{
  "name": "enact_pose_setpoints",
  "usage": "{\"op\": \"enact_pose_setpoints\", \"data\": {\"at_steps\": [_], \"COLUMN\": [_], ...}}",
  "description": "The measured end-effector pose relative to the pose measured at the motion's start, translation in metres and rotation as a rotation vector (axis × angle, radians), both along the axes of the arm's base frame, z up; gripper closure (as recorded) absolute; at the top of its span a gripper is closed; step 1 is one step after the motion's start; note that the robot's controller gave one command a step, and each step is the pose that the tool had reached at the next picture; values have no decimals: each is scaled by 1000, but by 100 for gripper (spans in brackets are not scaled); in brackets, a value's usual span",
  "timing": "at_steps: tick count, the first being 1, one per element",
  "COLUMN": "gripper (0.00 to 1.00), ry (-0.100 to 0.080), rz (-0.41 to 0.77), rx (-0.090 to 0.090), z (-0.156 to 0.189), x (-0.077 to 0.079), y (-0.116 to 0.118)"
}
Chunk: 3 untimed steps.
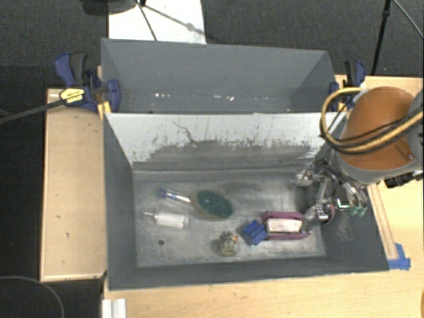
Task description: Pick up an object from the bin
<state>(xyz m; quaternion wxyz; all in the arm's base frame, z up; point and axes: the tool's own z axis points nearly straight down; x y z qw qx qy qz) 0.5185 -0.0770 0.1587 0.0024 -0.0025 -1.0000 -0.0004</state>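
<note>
a grey metal bin (218, 144) seen from above, with a few small things loose on its floor. the gripper (317, 211) reaches in from the right and hangs low at the floor's right end, its tip just beside the right end of a purple case (285, 225) with a white middle. whether it touches the case, and whether the jaws are wide or narrow, cannot be told.

the case lies flat near the front wall. a blue block (253, 232) touches its left end. a small round lump (228, 244) sits near the block. a green disc (213, 204), a clear tube (172, 195) and a white cylinder (169, 219) lie well apart to the left.

the case looks like the likeliest pick, being nearest. to take it well, the gripper probably needs to shift left until it is over the case's middle, turn its jaws across the narrow width, and come straight down. a grip at the very end may let the case tip or slide out. the block pressed to the far end could be dragged along, so a slow, level lift seems wise.
</note>
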Motion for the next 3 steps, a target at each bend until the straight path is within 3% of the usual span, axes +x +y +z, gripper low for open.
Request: {"op": "enact_pose_setpoints", "data": {"at_steps": [1,2,3], "gripper": [0,100,100], "ry": [-16,-23,-15], "rz": [306,310,408], "rx": [-1,-3,-4], "z": [-87,-85,75], "x": [-30,-27,-10], "y": [13,13,-1]}}
